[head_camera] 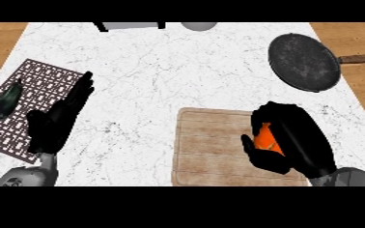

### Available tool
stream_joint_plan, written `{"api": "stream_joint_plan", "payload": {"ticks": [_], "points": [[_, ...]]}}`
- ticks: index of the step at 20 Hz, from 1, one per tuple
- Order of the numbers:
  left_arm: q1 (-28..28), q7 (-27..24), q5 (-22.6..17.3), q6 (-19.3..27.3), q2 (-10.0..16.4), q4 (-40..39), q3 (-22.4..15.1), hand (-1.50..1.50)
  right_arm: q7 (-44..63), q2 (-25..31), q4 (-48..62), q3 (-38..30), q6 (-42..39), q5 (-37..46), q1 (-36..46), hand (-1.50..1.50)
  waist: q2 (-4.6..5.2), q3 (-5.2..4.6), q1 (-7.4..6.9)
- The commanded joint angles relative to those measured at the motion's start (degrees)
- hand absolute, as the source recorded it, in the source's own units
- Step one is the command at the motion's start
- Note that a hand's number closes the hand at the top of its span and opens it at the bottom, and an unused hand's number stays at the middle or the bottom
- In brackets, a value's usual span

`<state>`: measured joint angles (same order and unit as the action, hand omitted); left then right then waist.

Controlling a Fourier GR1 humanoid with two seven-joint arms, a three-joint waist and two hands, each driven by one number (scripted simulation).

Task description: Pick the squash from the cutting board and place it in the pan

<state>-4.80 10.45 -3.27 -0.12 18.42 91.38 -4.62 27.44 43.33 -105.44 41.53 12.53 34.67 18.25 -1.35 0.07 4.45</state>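
At the near edge, 2 grey forearms are cut off by the frame, so only a stub of each shows. The right hand (296,140) lies over the right part of the cutting board (210,147), its fingers and thumb curled round the squash (266,137). Only 1 narrow orange strip of the squash shows between thumb and fingers; the rest is hidden under the black hand. That strip runs roughly near to far, leaning a little left at its far end. Which end is the stem cannot be told, nor whether the squash touches the board or is lifted off it.

At near left, the left hand (57,118) is open and holds nothing, its straight fingers angled far and right, over the right edge of a patterned mat (43,77). A dark green thing (10,99) on the mat is cut by the left edge and hard to identify.

Far right on the marble counter (178,67) sits the dark pan (303,60), well apart from the board, its handle (351,59) clipped at the right edge. 2 grey shapes at the far edge are cut off.
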Motion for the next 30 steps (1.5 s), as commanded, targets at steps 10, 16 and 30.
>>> {"api": "stream_joint_plan", "payload": {"ticks": [10, 16, 30], "points": [[-4.2, 3.6, 0.7, -2.0, -1.0, 1.6, -0.9, 0.00, -17.8, 7.9, -4.7, -20.0, 18.9, -15.5, -22.9, 1.50, 1.37, 0.04, -3.71], [-5.3, 0.3, 0.3, -4.5, -0.9, -1.3, 1.0, 0.00, -28.9, 2.1, 13.6, -26.7, 11.5, -23.4, -12.8, 1.50, 1.54, -0.03, -4.93], [-1.4, 1.3, 3.3, -3.2, -4.7, 2.2, -1.2, 0.00, -55.6, -9.4, 67.6, -37.1, 14.1, -17.4, 13.2, 1.50, 1.76, 0.03, -6.21]]}}
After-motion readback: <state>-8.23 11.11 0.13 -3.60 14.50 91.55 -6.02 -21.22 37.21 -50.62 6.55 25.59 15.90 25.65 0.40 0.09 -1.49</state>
